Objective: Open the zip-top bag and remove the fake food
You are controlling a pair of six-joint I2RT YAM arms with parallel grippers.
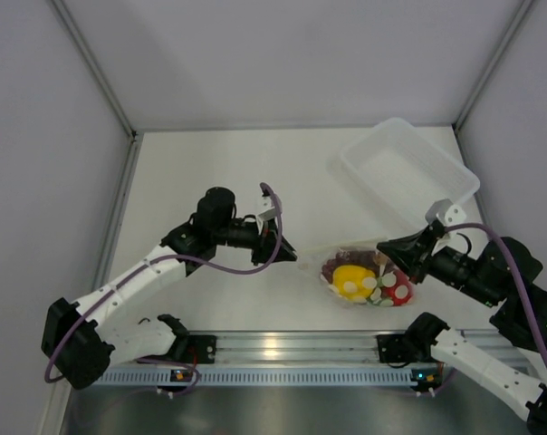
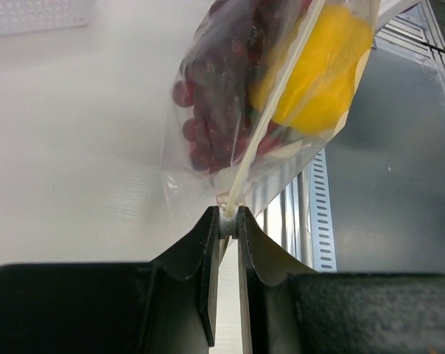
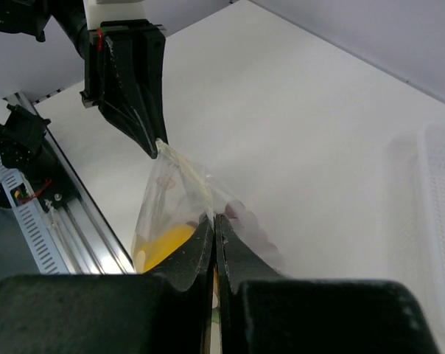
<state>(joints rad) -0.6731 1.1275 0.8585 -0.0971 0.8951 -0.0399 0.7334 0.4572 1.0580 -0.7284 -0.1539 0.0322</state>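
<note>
The zip-top bag (image 1: 346,258) hangs between my two grippers above the table's front middle. It holds the fake food: a yellow pepper (image 1: 350,276), dark purple grapes (image 1: 341,263) and a red and white piece (image 1: 398,292). My left gripper (image 1: 293,257) is shut on the bag's left corner at the zip strip (image 2: 270,118). My right gripper (image 1: 384,246) is shut on the bag's top edge at the right. In the left wrist view the grapes (image 2: 215,110) and yellow pepper (image 2: 318,70) show through the plastic. In the right wrist view the bag (image 3: 174,210) stretches from my fingers to the left gripper (image 3: 158,150).
A rigid white rectangular basket sits flat at an angle at the back right, close to my right arm. An aluminium rail (image 1: 283,346) runs along the table's front edge below the bag. Grey walls enclose the table at the left, back and right.
</note>
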